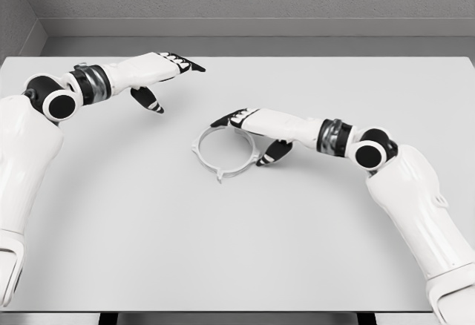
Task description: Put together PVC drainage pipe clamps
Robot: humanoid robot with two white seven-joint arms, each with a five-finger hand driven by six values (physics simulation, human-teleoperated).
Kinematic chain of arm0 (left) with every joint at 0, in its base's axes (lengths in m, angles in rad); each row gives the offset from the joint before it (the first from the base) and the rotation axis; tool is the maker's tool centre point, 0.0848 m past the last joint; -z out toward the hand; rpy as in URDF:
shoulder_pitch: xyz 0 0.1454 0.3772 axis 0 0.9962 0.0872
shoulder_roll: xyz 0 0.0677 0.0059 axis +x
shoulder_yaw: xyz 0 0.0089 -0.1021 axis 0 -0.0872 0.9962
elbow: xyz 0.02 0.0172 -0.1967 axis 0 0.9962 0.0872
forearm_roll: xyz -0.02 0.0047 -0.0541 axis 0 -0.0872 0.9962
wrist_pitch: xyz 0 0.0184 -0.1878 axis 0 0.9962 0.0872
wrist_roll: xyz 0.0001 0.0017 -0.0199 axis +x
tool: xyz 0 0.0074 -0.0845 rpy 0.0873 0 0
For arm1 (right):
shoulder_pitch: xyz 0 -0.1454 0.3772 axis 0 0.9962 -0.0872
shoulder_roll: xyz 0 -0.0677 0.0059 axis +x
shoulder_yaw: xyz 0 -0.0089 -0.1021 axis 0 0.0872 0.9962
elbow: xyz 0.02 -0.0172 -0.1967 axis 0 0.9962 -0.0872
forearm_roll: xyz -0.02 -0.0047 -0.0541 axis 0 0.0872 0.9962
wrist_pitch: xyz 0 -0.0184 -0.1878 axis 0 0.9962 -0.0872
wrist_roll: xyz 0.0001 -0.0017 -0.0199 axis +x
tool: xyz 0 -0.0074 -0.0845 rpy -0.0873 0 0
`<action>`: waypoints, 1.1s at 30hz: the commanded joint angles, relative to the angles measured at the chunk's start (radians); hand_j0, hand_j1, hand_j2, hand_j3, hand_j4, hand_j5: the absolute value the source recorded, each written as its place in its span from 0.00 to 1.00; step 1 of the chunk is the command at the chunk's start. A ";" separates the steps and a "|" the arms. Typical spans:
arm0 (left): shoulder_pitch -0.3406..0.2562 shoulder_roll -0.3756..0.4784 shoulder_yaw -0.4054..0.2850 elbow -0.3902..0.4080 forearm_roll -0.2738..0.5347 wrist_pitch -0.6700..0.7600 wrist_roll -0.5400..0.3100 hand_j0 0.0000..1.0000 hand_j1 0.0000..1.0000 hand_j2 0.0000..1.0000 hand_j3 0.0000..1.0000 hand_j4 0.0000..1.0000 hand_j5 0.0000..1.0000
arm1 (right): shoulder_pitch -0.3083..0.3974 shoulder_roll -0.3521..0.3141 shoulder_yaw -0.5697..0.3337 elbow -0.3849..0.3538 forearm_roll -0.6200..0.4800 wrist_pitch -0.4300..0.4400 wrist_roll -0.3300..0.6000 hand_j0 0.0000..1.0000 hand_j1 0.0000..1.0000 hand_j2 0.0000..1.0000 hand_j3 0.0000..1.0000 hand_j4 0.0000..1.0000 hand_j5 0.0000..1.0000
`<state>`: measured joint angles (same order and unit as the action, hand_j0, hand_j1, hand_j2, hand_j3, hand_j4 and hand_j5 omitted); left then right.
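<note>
A pale grey ring-shaped plastic pipe clamp lies flat near the middle of the light grey desk. The right hand rests over its far-right rim, fingers loosely open, seemingly steadying rather than gripping it. The left hand hovers empty and spread toward the desk's back-left corner, clear of the work.

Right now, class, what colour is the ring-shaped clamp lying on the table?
Light grey, nearly white, the pipe clamp ring; the head view shows it.
</note>
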<state>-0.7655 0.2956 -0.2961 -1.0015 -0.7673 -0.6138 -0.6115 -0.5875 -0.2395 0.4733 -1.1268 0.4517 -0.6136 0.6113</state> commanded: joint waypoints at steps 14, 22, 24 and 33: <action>0.000 0.007 0.005 -0.002 0.006 0.003 0.001 1.00 1.00 1.00 1.00 1.00 1.00 | -0.009 0.031 -0.001 0.007 0.004 0.003 0.000 1.00 1.00 1.00 1.00 1.00 1.00; 0.000 0.007 0.005 0.000 0.008 0.003 0.001 1.00 1.00 1.00 1.00 1.00 1.00 | -0.015 0.032 -0.001 0.013 0.013 0.003 0.000 1.00 1.00 1.00 1.00 1.00 1.00; -0.002 0.013 0.017 -0.002 0.008 0.003 0.001 1.00 1.00 1.00 1.00 1.00 1.00 | -0.018 0.034 -0.001 0.018 0.013 0.003 0.000 1.00 1.00 1.00 1.00 1.00 1.00; 0.003 0.034 0.025 -0.074 0.008 0.003 0.001 1.00 1.00 1.00 1.00 1.00 1.00 | -0.029 0.034 -0.001 0.030 0.013 0.003 0.000 1.00 1.00 1.00 1.00 1.00 1.00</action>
<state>-0.7624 0.3246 -0.2744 -1.0575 -0.7653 -0.6138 -0.6115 -0.6167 -0.2054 0.4734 -1.0986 0.4723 -0.6135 0.6114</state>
